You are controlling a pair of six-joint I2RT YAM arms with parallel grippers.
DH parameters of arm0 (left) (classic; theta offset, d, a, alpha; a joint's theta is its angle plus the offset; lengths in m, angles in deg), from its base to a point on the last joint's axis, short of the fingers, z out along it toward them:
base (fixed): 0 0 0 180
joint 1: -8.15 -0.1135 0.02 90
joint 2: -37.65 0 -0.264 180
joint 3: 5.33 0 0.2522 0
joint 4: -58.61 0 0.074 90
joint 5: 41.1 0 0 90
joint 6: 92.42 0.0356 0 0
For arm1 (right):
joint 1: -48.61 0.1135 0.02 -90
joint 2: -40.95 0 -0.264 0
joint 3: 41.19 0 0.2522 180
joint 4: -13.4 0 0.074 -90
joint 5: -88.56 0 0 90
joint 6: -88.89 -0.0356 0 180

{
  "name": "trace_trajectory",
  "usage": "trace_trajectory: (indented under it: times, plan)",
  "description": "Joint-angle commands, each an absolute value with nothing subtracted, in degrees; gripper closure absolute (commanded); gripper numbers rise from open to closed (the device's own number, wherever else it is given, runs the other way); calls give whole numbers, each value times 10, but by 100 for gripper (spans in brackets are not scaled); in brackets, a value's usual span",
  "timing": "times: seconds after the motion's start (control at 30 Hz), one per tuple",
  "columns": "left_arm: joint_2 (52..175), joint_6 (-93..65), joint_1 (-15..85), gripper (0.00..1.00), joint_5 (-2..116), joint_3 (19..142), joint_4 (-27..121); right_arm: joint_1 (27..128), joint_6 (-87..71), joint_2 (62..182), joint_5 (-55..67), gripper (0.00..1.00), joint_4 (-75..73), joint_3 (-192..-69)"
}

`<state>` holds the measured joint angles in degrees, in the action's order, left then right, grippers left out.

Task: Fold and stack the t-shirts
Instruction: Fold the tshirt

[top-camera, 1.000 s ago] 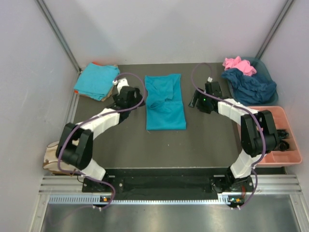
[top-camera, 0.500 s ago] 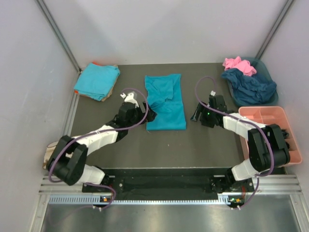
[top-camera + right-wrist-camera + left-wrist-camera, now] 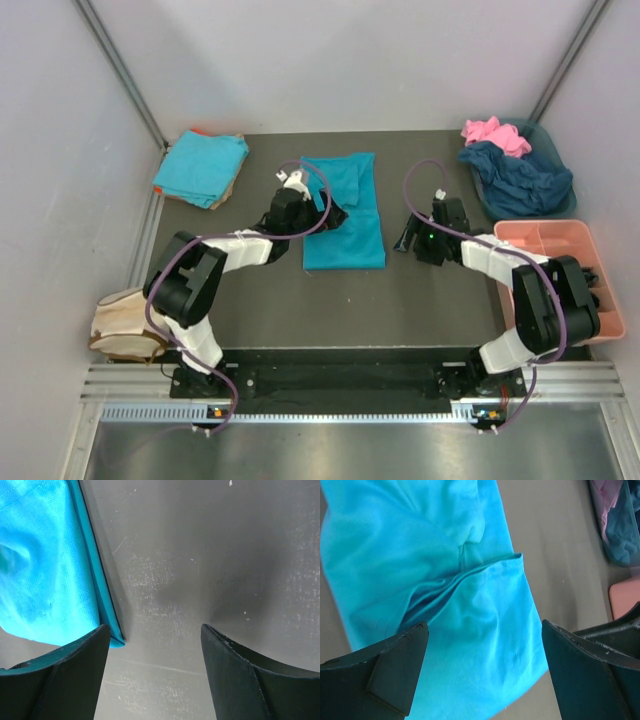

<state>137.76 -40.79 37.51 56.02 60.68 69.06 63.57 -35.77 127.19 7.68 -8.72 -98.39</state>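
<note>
From above, the left tool [image 3: 333, 214] hovers over the half-folded turquoise fabric t-shirt [image 3: 355, 235] on the dark counter [image 3: 420, 295]; the right tool [image 3: 406, 238] sits just beside it.

Left wrist: jaws wide, empty, limp light cloth beneath. I'd say pinch a corner.

Right wrist: jaws wide, empty, the shirt's edge to the left.

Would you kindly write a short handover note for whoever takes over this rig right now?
Left gripper: open, empty, above the teal t-shirt.
Right gripper: open, empty, over bare table just right of that shirt's edge.
Done: a folded stack sits at the far left corner.
In progress: the teal t-shirt lies mid-table and appears partly folded.
Left: finish folding it, add it to the stack, then do the pink garment and navy garment heaped far right.
</note>
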Motion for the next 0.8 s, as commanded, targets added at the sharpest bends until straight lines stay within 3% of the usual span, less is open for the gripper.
trace_trajectory:
  times: [0.0,0.27,0.77]
  plan:
    - [1415,-402,374,1,576,650,739,642,-355,1281,83,27,-70,-1007]
    - [1456,-380,355,1,560,668,775,643,-356,1294,88,27,-65,-1007]
    - [1541,-319,278,1,544,827,732,643,-356,1296,101,27,-61,-994]
